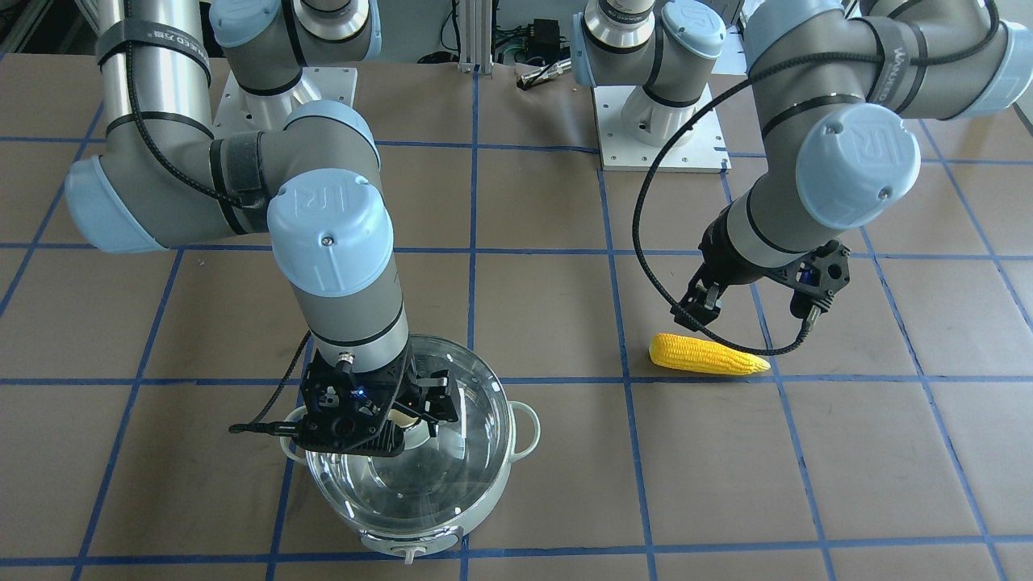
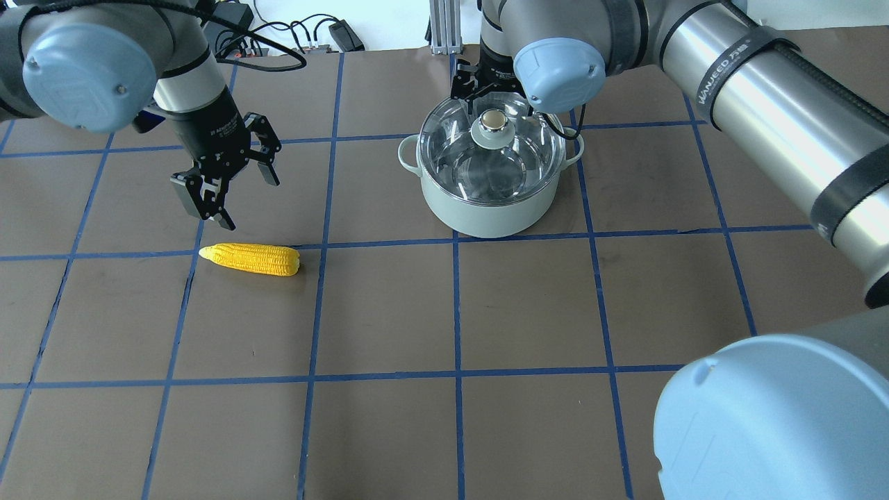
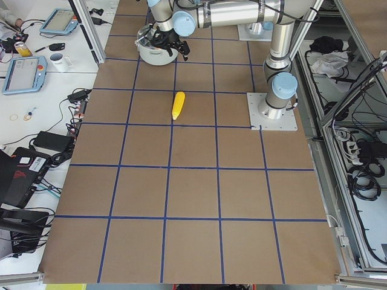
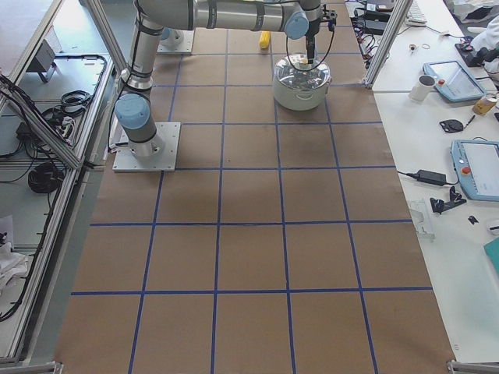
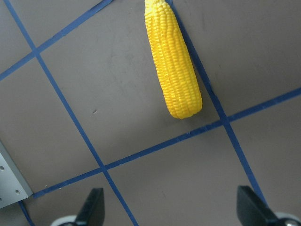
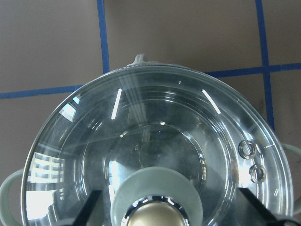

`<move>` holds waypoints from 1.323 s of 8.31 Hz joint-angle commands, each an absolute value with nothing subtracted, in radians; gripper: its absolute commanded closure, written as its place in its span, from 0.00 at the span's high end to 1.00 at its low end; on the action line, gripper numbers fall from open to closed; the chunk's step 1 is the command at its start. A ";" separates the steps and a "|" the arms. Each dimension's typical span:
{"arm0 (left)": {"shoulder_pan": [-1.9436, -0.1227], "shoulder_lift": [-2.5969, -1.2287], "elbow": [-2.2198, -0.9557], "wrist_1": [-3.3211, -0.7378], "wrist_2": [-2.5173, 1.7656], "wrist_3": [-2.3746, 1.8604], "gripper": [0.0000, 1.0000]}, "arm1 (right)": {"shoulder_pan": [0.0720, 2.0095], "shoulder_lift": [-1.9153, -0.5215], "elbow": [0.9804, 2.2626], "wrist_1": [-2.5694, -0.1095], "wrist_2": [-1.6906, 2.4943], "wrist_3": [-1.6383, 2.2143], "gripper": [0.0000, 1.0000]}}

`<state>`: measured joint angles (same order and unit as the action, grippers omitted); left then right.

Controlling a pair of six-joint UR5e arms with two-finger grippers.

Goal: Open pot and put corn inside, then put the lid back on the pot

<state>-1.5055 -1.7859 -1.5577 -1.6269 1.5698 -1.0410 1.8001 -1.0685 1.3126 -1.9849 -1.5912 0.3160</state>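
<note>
The pale mint-green pot (image 2: pixel 486 212) stands on the table with the clear glass lid (image 2: pixel 455 149) resting on it. My right gripper (image 6: pixel 171 213) is open and low over the lid. Its fingers stand on either side of the cream knob (image 2: pixel 493 120) without gripping it; it also shows in the front view (image 1: pixel 413 407). The yellow corn (image 2: pixel 251 259) lies flat on the table, also seen in the left wrist view (image 5: pixel 173 66). My left gripper (image 2: pixel 246 201) is open and empty, hovering well above the corn (image 1: pixel 706 355).
The arms' white base plates (image 1: pixel 662 129) sit at the robot's edge of the table, with cables behind them. Side benches with tablets (image 4: pixel 477 167) and a mug (image 4: pixel 425 87) border the table. Blue tape lines grid the brown surface.
</note>
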 commanded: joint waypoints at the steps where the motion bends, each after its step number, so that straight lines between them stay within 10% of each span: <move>1: -1.467 -1.790 -1.719 -1.445 1.568 -1.092 1.00 | 1.804 -1.052 1.327 -2.013 -1.582 0.347 0.95; 6: -1.342 -1.824 -1.868 -1.132 1.516 -1.130 1.00 | 1.810 -1.052 1.327 -2.013 -1.583 0.360 0.48; 11: -1.342 -1.959 -1.893 -1.052 1.577 -1.200 1.00 | 1.809 -1.121 1.316 -2.005 -1.594 0.321 0.39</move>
<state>-1.3426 -1.9186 -1.8895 -1.0770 1.5622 -1.1876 1.8101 -1.0735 1.3194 -2.0113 -1.5889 0.3500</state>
